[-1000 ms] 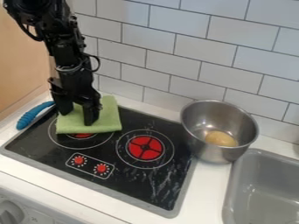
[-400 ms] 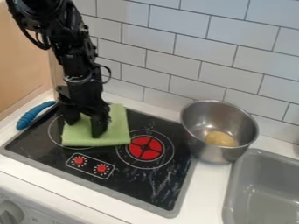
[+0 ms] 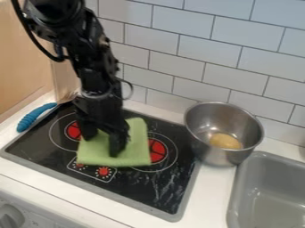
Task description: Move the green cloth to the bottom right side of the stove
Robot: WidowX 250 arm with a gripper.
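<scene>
My black gripper points down onto the green cloth, its two fingers apart and their tips at the cloth. The cloth lies flat across the middle of the black stove. It partly covers the right red burner and reaches the top of the knob panel. The fingers pinch no fabric.
A metal bowl with a yellowish object in it stands at the stove's right edge. Beyond it is the grey sink. A blue handle-like item lies by the stove's left edge. A tiled wall rises behind.
The gripper and the green cloth have moved together to the right and toward the stove's front. The left burner is now partly uncovered, and the cloth overlaps the right one.
</scene>
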